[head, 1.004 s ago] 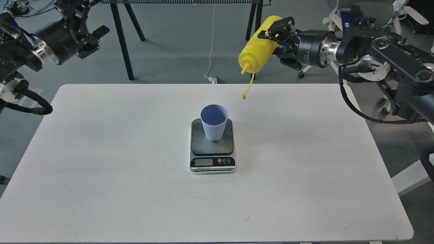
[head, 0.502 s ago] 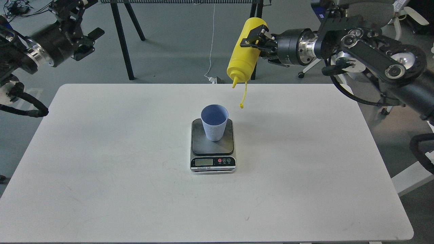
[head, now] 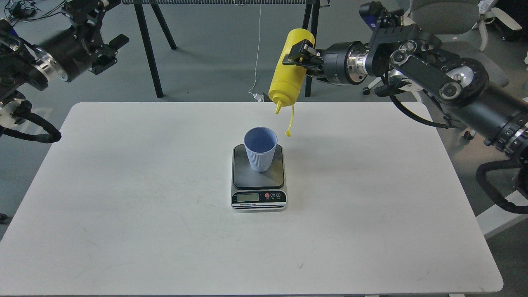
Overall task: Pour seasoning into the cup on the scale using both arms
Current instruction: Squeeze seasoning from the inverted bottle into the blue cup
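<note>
Gripping the yellow seasoning bottle (head: 288, 70) around its upper body, my right pincer (head: 298, 56) is holding it in the air above the white table (head: 136, 198), its two fingers closed against the bottle's sides. The bottle is hanging almost inverted, tilted slightly, with its pointed nozzle (head: 278, 109) facing down and toward the table. Its small tethered cap (head: 288, 134) is dangling free on a thin yellow strap below the nozzle, apart from the cup's rim. The light blue ribbed cup (head: 260, 149) is standing upright on the dark grey platform of the scale (head: 258, 178), near the middle of the table, with its open mouth lying below and a little to the left of the nozzle in this view. The scale's silver front, with its display and round buttons, is facing me. My left pincer (head: 108, 41) is hanging well apart at the upper left, off the table and holding nothing that I can see; it is blurred and dark, so I cannot tell how wide its fingers are standing.
</note>
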